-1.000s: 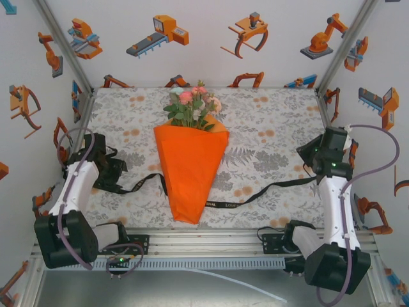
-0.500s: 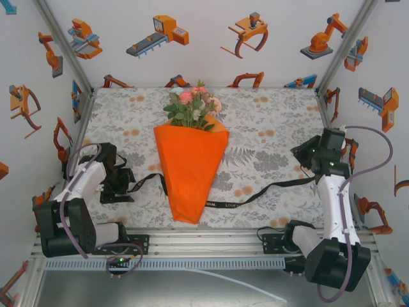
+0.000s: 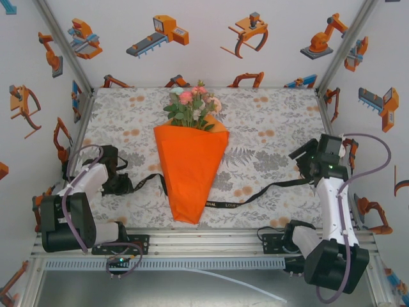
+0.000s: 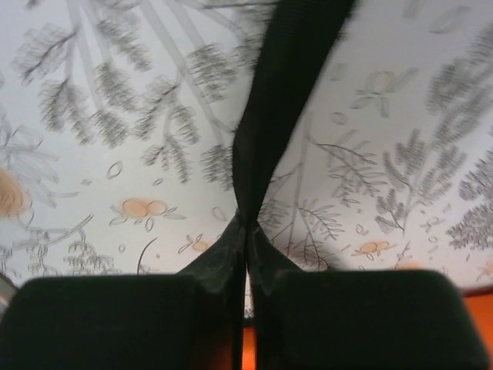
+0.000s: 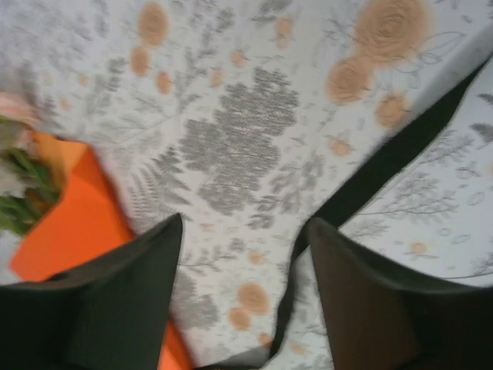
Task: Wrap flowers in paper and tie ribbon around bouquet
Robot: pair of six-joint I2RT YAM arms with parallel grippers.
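The bouquet's orange paper lies as a cone in the middle of the table, point toward me. The flowers show above its wide far end. The black ribbon runs across the table under the cone's lower half. My left gripper sits low at the ribbon's left end; in the left wrist view the gripper is shut on the ribbon, which twists away from the fingertips. My right gripper is open above the table, and the ribbon lies slack past its right finger, not pinched.
A grey and orange floral tablecloth covers the table. Printed walls close in the left, back and right sides. An aluminium rail runs along the near edge between the arm bases. The paper's edge and some blooms show left of my right gripper.
My left gripper has dropped down onto the ribbon's left end and shut on it. My right gripper has opened and shifted slightly left. The bouquet has not moved.
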